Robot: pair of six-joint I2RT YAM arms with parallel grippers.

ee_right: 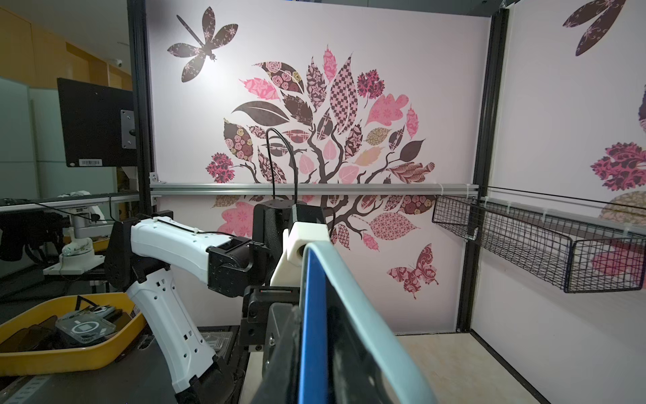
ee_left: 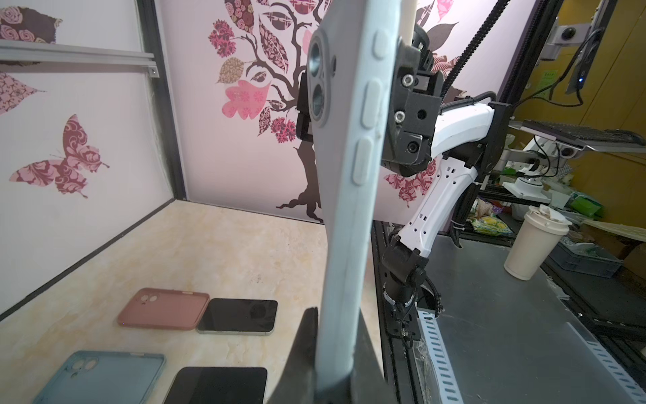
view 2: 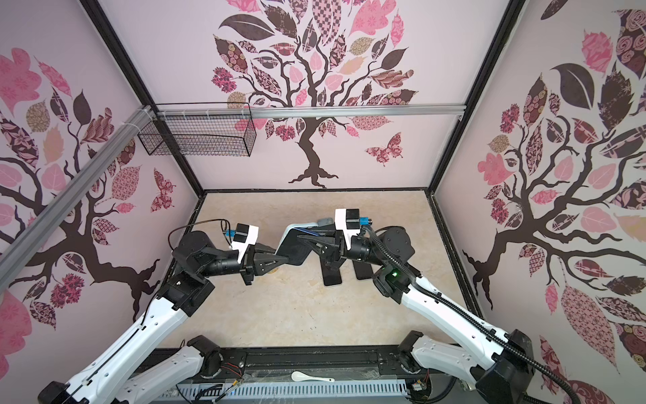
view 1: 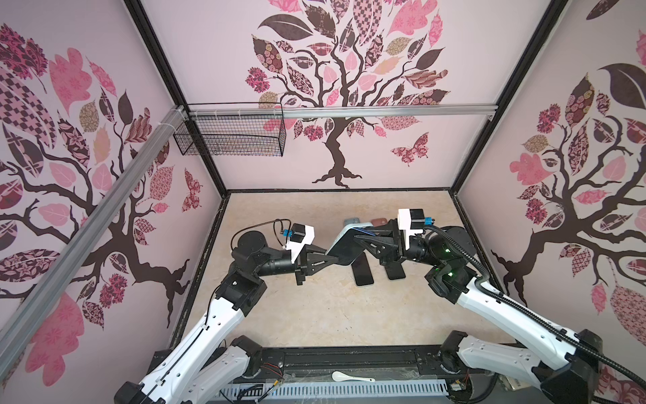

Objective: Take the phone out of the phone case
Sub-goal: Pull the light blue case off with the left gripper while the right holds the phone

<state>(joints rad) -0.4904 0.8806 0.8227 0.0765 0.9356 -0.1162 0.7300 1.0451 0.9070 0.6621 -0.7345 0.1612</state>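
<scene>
phone case (ee_left: 349,210) with phone (ee_right: 313,332) inside is mid-air over the counter (view 1: 314,314), spanning both hands. Left hand (view 1: 327,252) is pinched tight on the bottom end. Right hand (view 1: 363,234) is closed across the camera end. Blue phone edge shows beside the case lip, so the peel looks started. Suggest left anchors the case while right rolls the lip off one corner, no straight pull. Underneath: two bare phones (ee_left: 237,316), pink case (ee_left: 164,309), grey-blue case (ee_left: 105,377). A drop would likely hit them.

The phone (view 1: 346,252) in its phone case (view 1: 343,229) hangs above the worktop (view 1: 314,314), between left pincer (view 1: 327,253) and right pincer (view 1: 360,238). Beneath, two bare phones (view 1: 363,274) lie side by side, with two empty cases (view 1: 351,221) behind them.
</scene>
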